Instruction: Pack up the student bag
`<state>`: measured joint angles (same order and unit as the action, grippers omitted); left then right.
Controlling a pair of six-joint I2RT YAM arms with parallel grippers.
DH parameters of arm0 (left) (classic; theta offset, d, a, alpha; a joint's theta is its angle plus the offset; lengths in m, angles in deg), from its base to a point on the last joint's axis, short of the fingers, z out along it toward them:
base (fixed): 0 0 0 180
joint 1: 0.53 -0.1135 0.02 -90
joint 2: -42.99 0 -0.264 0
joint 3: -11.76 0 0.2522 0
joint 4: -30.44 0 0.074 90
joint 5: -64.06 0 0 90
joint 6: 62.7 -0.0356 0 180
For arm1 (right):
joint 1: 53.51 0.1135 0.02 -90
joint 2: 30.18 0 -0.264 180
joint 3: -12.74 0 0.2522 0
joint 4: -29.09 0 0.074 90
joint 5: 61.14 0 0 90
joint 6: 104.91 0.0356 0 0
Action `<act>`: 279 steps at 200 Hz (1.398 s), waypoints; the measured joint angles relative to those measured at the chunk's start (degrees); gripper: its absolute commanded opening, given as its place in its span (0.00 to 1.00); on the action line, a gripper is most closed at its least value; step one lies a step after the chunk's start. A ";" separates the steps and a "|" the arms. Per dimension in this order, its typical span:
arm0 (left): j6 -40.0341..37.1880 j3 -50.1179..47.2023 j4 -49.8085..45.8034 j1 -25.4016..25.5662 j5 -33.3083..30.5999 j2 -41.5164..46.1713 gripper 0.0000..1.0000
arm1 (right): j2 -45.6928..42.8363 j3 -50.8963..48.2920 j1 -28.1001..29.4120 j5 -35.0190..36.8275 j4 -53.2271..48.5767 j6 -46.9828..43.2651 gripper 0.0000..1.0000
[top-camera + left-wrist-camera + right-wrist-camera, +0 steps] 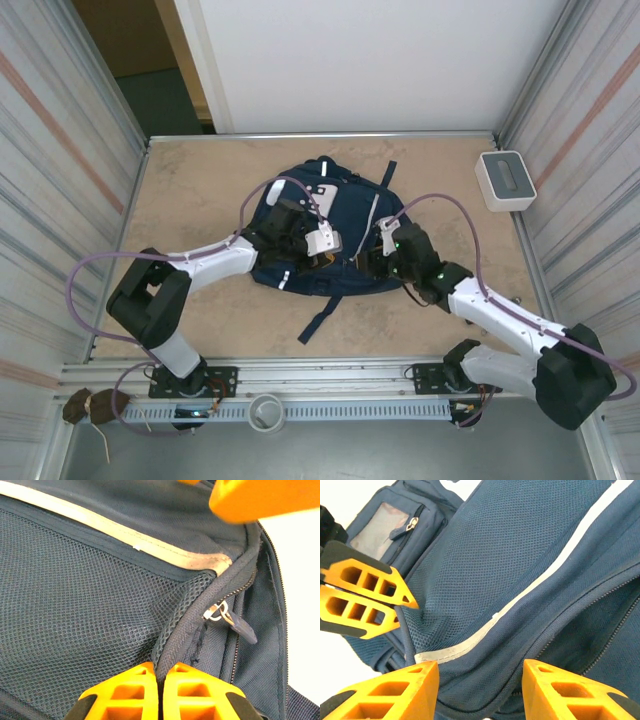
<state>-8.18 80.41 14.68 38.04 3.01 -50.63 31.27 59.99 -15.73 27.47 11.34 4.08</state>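
Beige stone-look worktop, striped metal walls either side. The student bag lies flat mid-worktop between the two arms, with a loose strap trailing toward the near edge.

Risks, left side first:
- The left pincer is fully closed, pinching only the thin piped seam at the edge of the mesh panel. That is a narrow bite, so a hard or sideways pull would likely let the piping slide out.
- Nothing pins the bag down. A lift on that seam may drag or tip the whole bag rather than open it.
- The zip pull sits just right of the seam and is not gripped. It could be knocked flat and get harder to catch.
- The two pincers sit close together over the same patch, so a small move by either could knock orange fingers together.
- The right pincer has its jaws apart and holds nothing. Closing here would probably gather plain fabric and the piped zip edge.

Positions:
- Left wrist view: the seam runs up out of the closed fingertips, mesh to its left and zip track to its right.
- Right wrist view: bag fabric lies under the open jaws, with the white stripe crossing diagonally above the gap. The left pincer is up-left, and the pinched piping runs down toward the right pincer's left finger.
- The white-grey box is at the far right, well apart from the bag.
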 measured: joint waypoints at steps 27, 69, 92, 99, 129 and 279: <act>0.70 0.00 -0.52 -0.09 0.59 0.00 0.00 | -1.73 -3.34 6.43 9.92 2.69 0.00 0.46; 0.92 0.26 -0.24 0.07 2.16 0.00 0.00 | -9.68 -4.42 10.05 18.86 1.51 0.52 0.50; 1.36 0.28 0.00 0.13 2.58 0.00 0.00 | -13.27 -4.42 10.51 19.96 0.00 1.16 0.48; 1.60 0.28 0.11 0.13 2.60 0.00 0.00 | -13.75 -4.44 11.08 20.24 -0.20 1.44 0.48; 3.06 0.28 0.52 0.13 2.99 0.00 0.00 | -13.79 -5.09 16.83 23.23 -0.33 1.81 0.47; 5.33 1.57 0.09 0.17 3.45 -0.24 0.00 | 9.42 -1.20 24.04 33.38 9.22 2.91 0.43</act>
<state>-2.85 81.99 14.76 38.22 6.46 -50.87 40.69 58.79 8.32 60.85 20.56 6.98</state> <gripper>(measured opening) 0.082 0.435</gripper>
